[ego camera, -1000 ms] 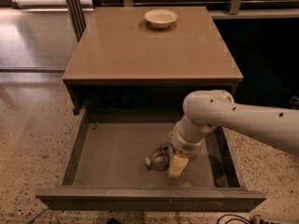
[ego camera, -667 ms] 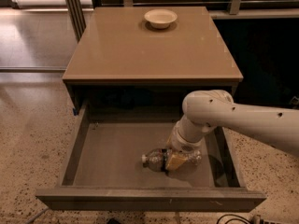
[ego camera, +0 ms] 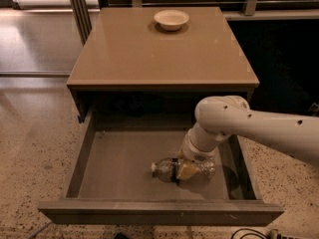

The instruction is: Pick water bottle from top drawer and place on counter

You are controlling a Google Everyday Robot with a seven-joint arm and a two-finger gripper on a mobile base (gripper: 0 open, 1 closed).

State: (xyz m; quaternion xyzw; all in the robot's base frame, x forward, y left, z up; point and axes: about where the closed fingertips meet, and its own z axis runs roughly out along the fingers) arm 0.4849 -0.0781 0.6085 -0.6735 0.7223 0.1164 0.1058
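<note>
Low in the top drawer (ego camera: 117, 171), pincer (ego camera: 186, 169) touches water bottle (ego camera: 163, 169).

We see the glossy tan table (ego camera: 149, 59) at upper centre bearing one pale bowl (ego camera: 171, 19). Below it, the water bottle (ego camera: 162, 169) lies on the top drawer (ego camera: 119, 158) floor, with the gripper (ego camera: 186, 169) at it.
</note>
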